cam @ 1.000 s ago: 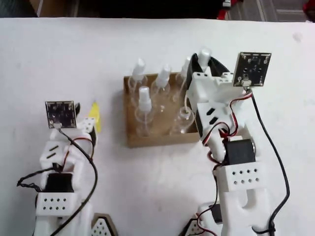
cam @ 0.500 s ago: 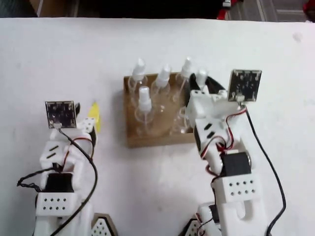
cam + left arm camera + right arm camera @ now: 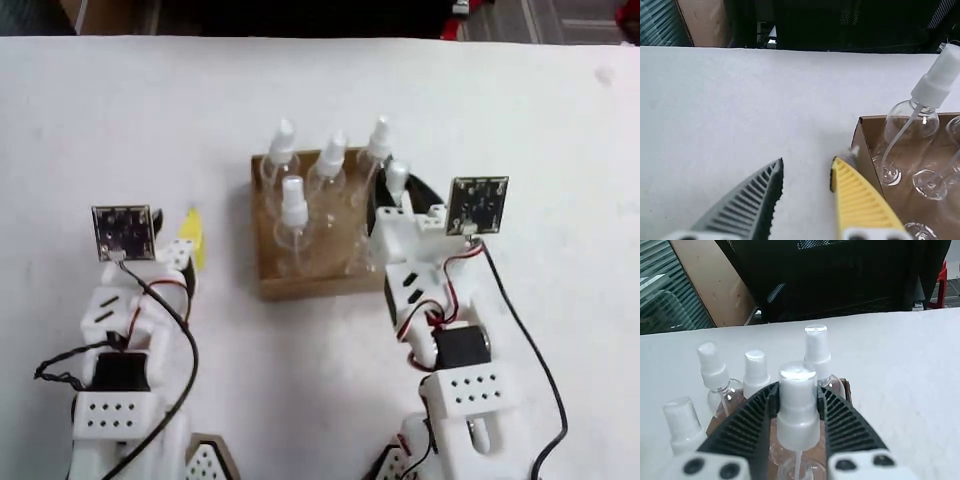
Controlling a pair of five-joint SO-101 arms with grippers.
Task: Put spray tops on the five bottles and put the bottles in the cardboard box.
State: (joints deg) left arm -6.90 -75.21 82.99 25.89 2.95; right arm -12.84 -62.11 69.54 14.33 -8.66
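Fitting last spray top is step in hand. R gripper (image 3: 797,390) clamped on spray top (image 3: 798,402), dip tube (image 3: 799,457) hanging below, over near-right corner of cardboard box (image 3: 268,285). Four capped bottles (image 3: 294,205) stand in box, far and left. Fifth bottle (image 3: 364,252) sits under R gripper, mostly hidden; cannot tell if tube is in neck. L gripper (image 3: 806,165) empty, jaws apart, over table (image 3: 120,120) left of box. Judgement: next move needs straight descent, tube into neck, then seat top. Risk: tube misses neck.
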